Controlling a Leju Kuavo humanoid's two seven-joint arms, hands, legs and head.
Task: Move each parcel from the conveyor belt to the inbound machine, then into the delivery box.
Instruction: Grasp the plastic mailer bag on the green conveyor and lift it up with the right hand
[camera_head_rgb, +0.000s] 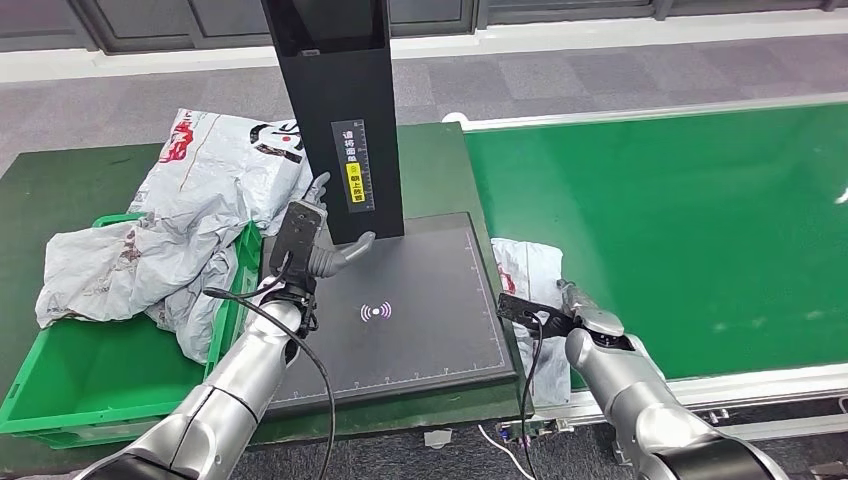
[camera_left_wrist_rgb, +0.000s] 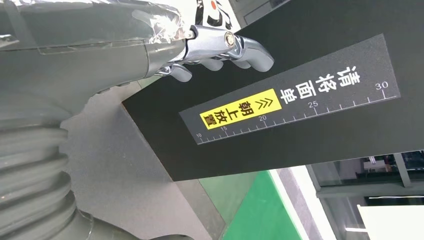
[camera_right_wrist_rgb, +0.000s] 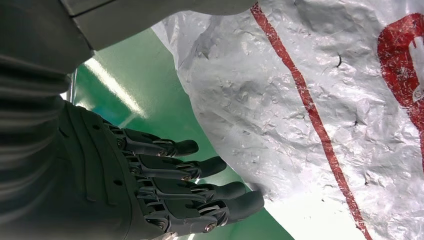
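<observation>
Right hand (camera_head_rgb: 585, 318) held still beside the crumpled white plastic parcel with red print (camera_head_rgb: 530, 275) at the belt's near edge.
Right hand's fingers (camera_right_wrist_rgb: 200, 187) spread wide, holding nothing, tips just touching the parcel; get fingers under the film and close firmly, it'll slip. Parcel lies on the green conveyor belt (camera_head_rgb: 680, 220), at 3 o'clock of the black inbound machine platform (camera_head_rgb: 420, 320). Left hand (camera_head_rgb: 325, 245) wide, empty, beside the black post (camera_head_rgb: 345, 120). Green delivery box (camera_head_rgb: 60, 385) at 9 o'clock.

We take this for a parcel-sorting station: a green conveyor belt (camera_head_rgb: 660, 230) runs beside a black scanning machine (camera_head_rgb: 400, 310) with a ruler-marked post (camera_head_rgb: 345, 120), and a green crate (camera_head_rgb: 100, 385) holds grey mailing bags (camera_head_rgb: 190, 215).
</observation>
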